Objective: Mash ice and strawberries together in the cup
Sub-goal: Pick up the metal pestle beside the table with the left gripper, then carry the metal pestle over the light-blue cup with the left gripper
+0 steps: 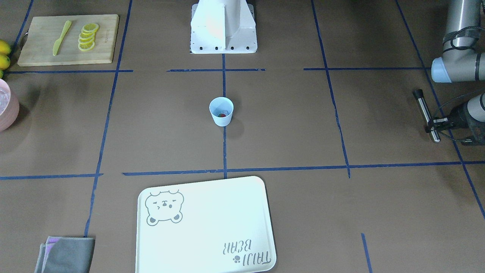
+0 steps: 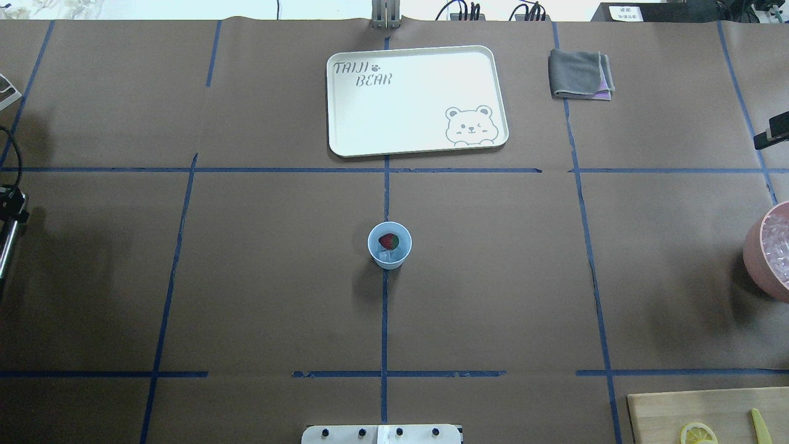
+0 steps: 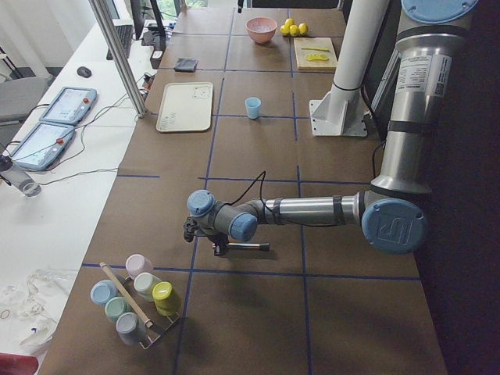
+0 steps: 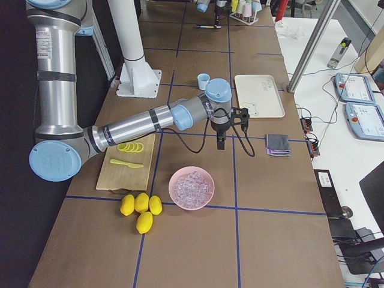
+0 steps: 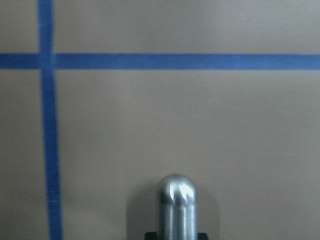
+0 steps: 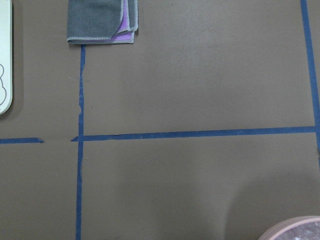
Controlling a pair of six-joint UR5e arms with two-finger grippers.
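Observation:
The pale blue cup (image 1: 221,111) stands upright at the table's centre on a blue tape line, and also shows in the overhead view (image 2: 389,245). Inside it lie one red strawberry (image 2: 388,240) and a clear piece of ice (image 2: 396,253). My left gripper (image 1: 439,122) is far off at the table's end on my left. It is shut on a metal muddler rod (image 1: 427,115), held level just above the table, and the rod's rounded tip shows in the left wrist view (image 5: 176,200). My right gripper (image 4: 221,133) hangs above the table between the towel and the bowl; it is wide open.
A pink bowl (image 4: 192,187) of ice and several lemons (image 4: 141,210) sit at the end on my right. A cutting board (image 1: 68,40) carries lemon slices and a knife. A white tray (image 2: 419,98) and a grey towel (image 2: 579,74) lie on the far side. A rack of cups (image 3: 137,301) is near my left gripper.

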